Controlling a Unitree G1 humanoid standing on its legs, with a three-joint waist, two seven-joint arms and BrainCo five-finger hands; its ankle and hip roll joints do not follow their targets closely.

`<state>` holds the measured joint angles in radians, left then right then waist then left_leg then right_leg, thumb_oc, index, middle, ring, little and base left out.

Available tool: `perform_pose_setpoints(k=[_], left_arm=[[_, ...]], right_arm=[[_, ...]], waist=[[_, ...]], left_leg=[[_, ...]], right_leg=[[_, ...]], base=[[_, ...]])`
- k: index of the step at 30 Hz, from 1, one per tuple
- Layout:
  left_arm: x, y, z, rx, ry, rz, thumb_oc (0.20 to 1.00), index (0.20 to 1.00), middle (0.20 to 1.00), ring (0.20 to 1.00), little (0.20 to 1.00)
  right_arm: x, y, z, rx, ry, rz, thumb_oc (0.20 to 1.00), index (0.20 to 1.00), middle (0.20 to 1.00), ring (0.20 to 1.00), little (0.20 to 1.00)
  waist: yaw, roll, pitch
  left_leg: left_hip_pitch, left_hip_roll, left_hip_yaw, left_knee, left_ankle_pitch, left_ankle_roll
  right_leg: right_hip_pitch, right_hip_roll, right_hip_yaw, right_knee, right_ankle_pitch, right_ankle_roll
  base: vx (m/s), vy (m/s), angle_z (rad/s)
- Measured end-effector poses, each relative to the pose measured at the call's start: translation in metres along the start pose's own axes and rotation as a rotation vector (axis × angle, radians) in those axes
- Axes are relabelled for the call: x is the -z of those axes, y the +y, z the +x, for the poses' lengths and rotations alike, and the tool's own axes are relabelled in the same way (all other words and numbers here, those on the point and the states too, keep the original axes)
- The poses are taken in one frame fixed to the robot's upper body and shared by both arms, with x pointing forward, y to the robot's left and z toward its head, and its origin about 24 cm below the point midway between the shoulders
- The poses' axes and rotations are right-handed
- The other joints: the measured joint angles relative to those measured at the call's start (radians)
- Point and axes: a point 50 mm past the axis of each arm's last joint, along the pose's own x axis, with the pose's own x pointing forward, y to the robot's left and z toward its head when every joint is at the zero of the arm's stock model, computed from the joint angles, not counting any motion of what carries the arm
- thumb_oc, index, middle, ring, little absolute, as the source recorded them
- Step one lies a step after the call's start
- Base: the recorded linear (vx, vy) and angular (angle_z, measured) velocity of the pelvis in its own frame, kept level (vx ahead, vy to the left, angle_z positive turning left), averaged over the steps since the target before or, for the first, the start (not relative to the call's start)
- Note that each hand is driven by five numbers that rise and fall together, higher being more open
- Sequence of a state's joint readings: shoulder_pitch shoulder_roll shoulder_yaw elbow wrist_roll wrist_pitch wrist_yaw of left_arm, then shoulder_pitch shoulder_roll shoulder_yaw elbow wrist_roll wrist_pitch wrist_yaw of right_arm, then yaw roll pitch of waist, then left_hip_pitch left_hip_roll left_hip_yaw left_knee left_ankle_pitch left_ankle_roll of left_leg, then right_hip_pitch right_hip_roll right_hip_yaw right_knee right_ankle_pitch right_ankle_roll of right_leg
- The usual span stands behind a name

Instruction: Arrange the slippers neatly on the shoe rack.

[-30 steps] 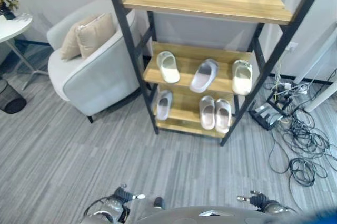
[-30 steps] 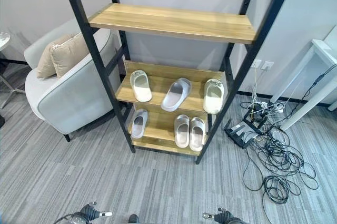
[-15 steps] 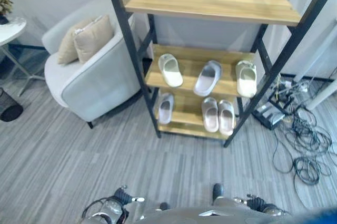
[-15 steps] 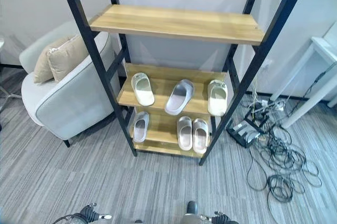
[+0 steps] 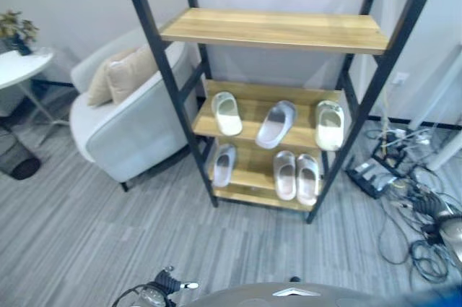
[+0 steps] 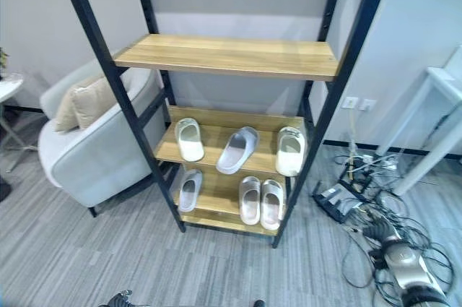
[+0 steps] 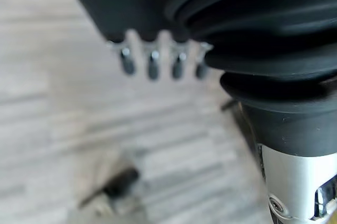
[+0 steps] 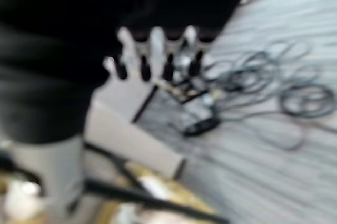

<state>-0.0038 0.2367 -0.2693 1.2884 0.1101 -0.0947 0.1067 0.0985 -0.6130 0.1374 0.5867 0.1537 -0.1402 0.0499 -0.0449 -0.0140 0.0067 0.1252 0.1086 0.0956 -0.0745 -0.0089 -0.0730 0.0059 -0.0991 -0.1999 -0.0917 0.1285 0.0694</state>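
The shoe rack (image 5: pixel 268 29) has a black frame and wooden shelves and stands straight ahead. Its middle shelf carries a cream slipper (image 5: pixel 227 113) at the left, a grey slipper (image 5: pixel 276 123) lying askew in the middle, and a cream slipper (image 5: pixel 329 125) at the right. On the lowest shelf a single grey slipper (image 5: pixel 223 165) lies left of a pale pair (image 5: pixel 296 175) set side by side. My left hand (image 7: pixel 151 64) hangs over the bare floor, fingers relaxed and empty. My right hand (image 8: pixel 152 55) is open and empty, and my right arm (image 6: pixel 403 269) is out to the right above the cables.
A light armchair (image 5: pixel 137 130) with two beige cushions (image 5: pixel 123 72) stands tight against the rack's left side. A round white table (image 5: pixel 22 65) and a black bin (image 5: pixel 14 159) are further left. Tangled cables and a power strip (image 5: pixel 372 175) cover the floor on the right, by a white desk (image 6: pixel 433 105).
The camera has tilted up, so more of the rack shows. My right arm has swung out to the right over the cables. The slippers lie as before.
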Motion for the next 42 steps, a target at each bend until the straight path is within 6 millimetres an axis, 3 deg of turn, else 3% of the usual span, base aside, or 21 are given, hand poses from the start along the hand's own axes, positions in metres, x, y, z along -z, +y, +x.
perform_pose_setpoints(k=[1,2,4,5,6,10,14,22,25,28,31,32,34,38,42], left_arm=[[0.001,-0.008,-0.001,0.023,0.005,0.001,1.0,1.0,1.0,1.0,1.0],[0.0,-0.009,0.0,0.026,0.006,0.016,1.0,1.0,1.0,1.0,1.0],[-0.009,-0.006,0.001,0.011,-0.016,0.019,1.0,1.0,1.0,1.0,1.0],[-0.002,-0.006,0.0,0.007,0.008,0.022,1.0,1.0,1.0,1.0,1.0],[0.007,-0.003,-0.001,-0.009,0.027,0.03,1.0,1.0,1.0,1.0,1.0],[0.019,-0.007,-0.004,-0.009,0.057,0.012,1.0,1.0,1.0,1.0,1.0],[0.02,-0.006,-0.005,-0.018,0.06,-0.004,1.0,1.0,1.0,1.0,1.0],[0.016,-0.012,-0.005,-0.008,0.045,-0.007,1.0,1.0,1.0,1.0,1.0],[0.015,-0.013,-0.005,-0.018,0.037,0.015,1.0,1.0,1.0,1.0,1.0],[0.012,-0.013,-0.004,-0.017,0.018,0.034,1.0,1.0,1.0,1.0,1.0],[0.001,-0.008,-0.002,-0.029,-0.025,0.071,1.0,1.0,1.0,1.0,1.0],[-0.005,-0.006,-0.001,-0.033,-0.046,0.093,1.0,1.0,1.0,1.0,1.0],[-0.02,-0.001,0.002,-0.044,-0.088,0.123,1.0,1.0,1.0,1.0,1.0],[-0.06,0.013,0.006,-0.091,-0.218,0.181,1.0,1.0,1.0,1.0,1.0],[-0.07,0.016,0.006,-0.111,-0.25,0.184,1.0,1.0,1.0,1.0,1.0]], right_arm=[[0.01,0.047,0.008,-0.086,0.049,0.05,1.0,1.0,1.0,1.0,1.0],[0.035,0.104,0.001,-0.235,0.196,0.027,1.0,1.0,1.0,1.0,1.0],[0.033,0.122,-0.002,-0.306,0.19,-0.023,1.0,1.0,1.0,1.0,1.0],[0.026,0.115,0.0,-0.299,0.149,-0.059,1.0,1.0,1.0,1.0,1.0],[0.005,0.104,0.003,-0.281,0.039,-0.112,1.0,1.0,1.0,1.0,1.0],[-0.041,0.09,0.002,-0.236,-0.202,-0.165,1.0,1.0,1.0,1.0,1.0],[-0.065,0.086,-0.007,-0.221,-0.346,-0.24,1.0,1.0,1.0,1.0,1.0],[-0.108,0.075,-0.02,-0.183,-0.579,-0.444,1.0,1.0,1.0,1.0,1.0],[-0.134,0.065,-0.012,-0.08,-0.672,-0.562,1.0,1.0,1.0,1.0,1.0],[-0.176,0.048,0.005,0.087,-0.772,-0.632,1.0,1.0,1.0,1.0,1.0],[-0.201,0.036,0.014,0.178,-0.802,-0.637,1.0,1.0,1.0,1.0,1.0],[-0.223,0.034,0.021,0.199,-0.833,-0.655,1.0,1.0,1.0,1.0,1.0],[-0.248,0.023,0.031,0.265,-0.842,-0.67,1.0,1.0,1.0,1.0,1.0],[-0.276,-0.002,0.045,0.384,-0.787,-0.641,1.0,1.0,1.0,1.0,1.0],[-0.286,-0.016,0.047,0.458,-0.772,-0.596,1.0,1.0,1.0,1.0,1.0]], waist=[[-0.004,-0.008,-0.002],[0.001,0.002,0.003],[-0.001,0.027,0.027],[-0.002,0.049,0.032],[0.009,0.051,0.03],[0.01,0.023,0.035],[0.005,-0.004,0.032],[0.011,-0.001,0.036],[0.017,-0.001,0.037],[0.041,-0.002,0.039],[0.068,-0.003,0.061],[0.073,-0.004,0.077],[0.097,-0.013,0.104],[0.139,-0.015,0.205],[0.143,-0.013,0.238]], left_leg=[[0.005,-0.001,0.005,-0.004,-0.004,0.004],[0.001,-0.007,0.011,-0.012,-0.005,0.007],[-0.001,-0.031,0.011,-0.021,0.001,0.016],[-0.002,-0.047,0.01,-0.022,0.001,0.022],[0.003,-0.049,0.009,-0.022,-0.001,0.025],[0.016,-0.043,0.009,-0.022,0.003,0.029],[0.016,-0.044,0.008,-0.022,0.002,0.028],[0.016,-0.047,0.011,-0.022,-0.006,0.035],[0.017,-0.043,0.011,-0.022,-0.007,0.033],[0.0,-0.04,0.014,-0.019,-0.006,0.032],[-0.025,-0.04,0.009,-0.009,0.0,0.024],[-0.05,-0.044,0.006,-0.007,0.001,0.024],[-0.097,-0.047,0.003,0.014,0.004,0.024],[-0.233,-0.057,-0.026,0.087,-0.001,0.022],[-0.279,-0.059,-0.028,0.098,-0.002,0.023]], right_leg=[[-0.002,0.001,0.009,0.0,0.0,-0.003],[-0.014,-0.011,0.023,0.001,0.003,0.002],[-0.019,-0.034,0.024,0.0,0.013,0.016],[-0.019,-0.048,0.024,0.0,0.016,0.021],[-0.013,-0.05,0.024,0.0,0.015,0.023],[0.002,-0.046,0.019,0.0,0.014,0.024],[0.002,-0.048,0.02,0.0,0.012,0.025],[-0.001,-0.048,0.026,0.0,0.011,0.026],[-0.002,-0.046,0.027,0.0,0.009,0.025],[-0.021,-0.042,0.029,0.0,0.01,0.025],[-0.037,-0.041,0.022,0.001,0.012,0.024],[-0.062,-0.043,0.023,0.001,0.015,0.024],[-0.097,-0.044,0.022,0.001,0.026,0.019],[-0.199,-0.054,0.002,0.024,0.043,0.007],[-0.24,-0.058,-0.001,0.032,0.043,0.006]], base=[[-0.01,0.036,-0.26],[-0.01,0.028,-0.21],[0.01,0.028,0.02],[0.02,0.051,0.09],[0.02,0.044,0.09],[0.01,0.043,0.03],[0.01,0.027,0.0],[0.03,0.016,-0.02],[0.08,0.0,-0.02],[0.05,-0.003,-0.04],[0.01,0.008,0.06],[0.0,0.009,0.09],[-0.06,0.007,0.08],[-0.08,0.007,0.18],[-0.01,0.008,0.04]])
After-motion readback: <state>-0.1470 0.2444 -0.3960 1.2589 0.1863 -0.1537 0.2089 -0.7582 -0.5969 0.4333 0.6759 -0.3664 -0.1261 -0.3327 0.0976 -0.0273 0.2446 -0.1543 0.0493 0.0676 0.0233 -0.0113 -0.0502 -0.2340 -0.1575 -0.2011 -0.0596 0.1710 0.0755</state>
